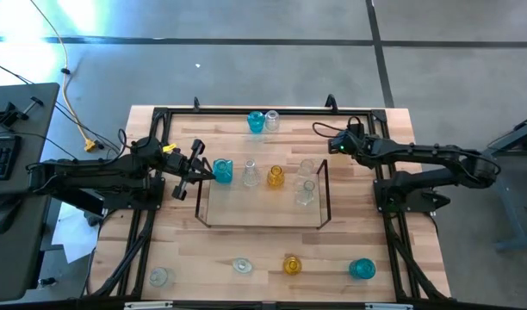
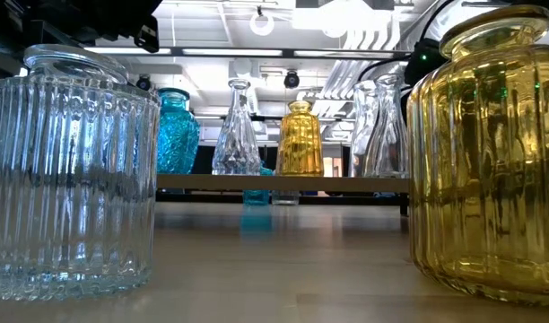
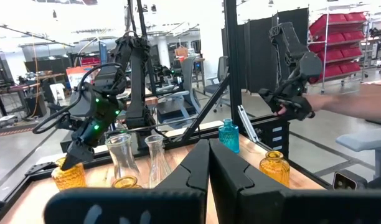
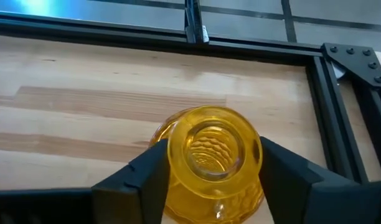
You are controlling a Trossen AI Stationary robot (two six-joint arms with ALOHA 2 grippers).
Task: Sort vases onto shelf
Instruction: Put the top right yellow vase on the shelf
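Note:
The shelf (image 1: pixel 213 207) stands mid-table and carries a blue vase (image 1: pixel 222 170), a clear one (image 1: pixel 250 171), an amber one (image 1: pixel 275 176) and two clear ones (image 1: pixel 306 191). My right gripper (image 1: pixel 332 141) is at the far right of the table, past the shelf's right end. It is closed around an amber vase (image 4: pixel 212 180) that stands upright on the wood and also shows in the left wrist view (image 3: pixel 68 175). My left gripper (image 1: pixel 203 175) hangs shut with nothing in it just left of the shelf, near the blue vase. My right gripper has the amber vase's mouth rim (image 4: pixel 178 140) between its two fingers, one against each side. The fingers (image 4: pixel 147 171) slant down onto it from above. The vase stands upright with its base on the table.
A blue vase (image 1: pixel 256 121) and a clear one (image 1: pixel 271 119) stand behind the shelf. Along the near edge stand two clear vases (image 1: pixel 160 276), (image 1: pixel 242 266), an amber one (image 1: pixel 291 263) and a blue one (image 1: pixel 362 269). A black frame (image 1: pixel 246 110) edges the table.

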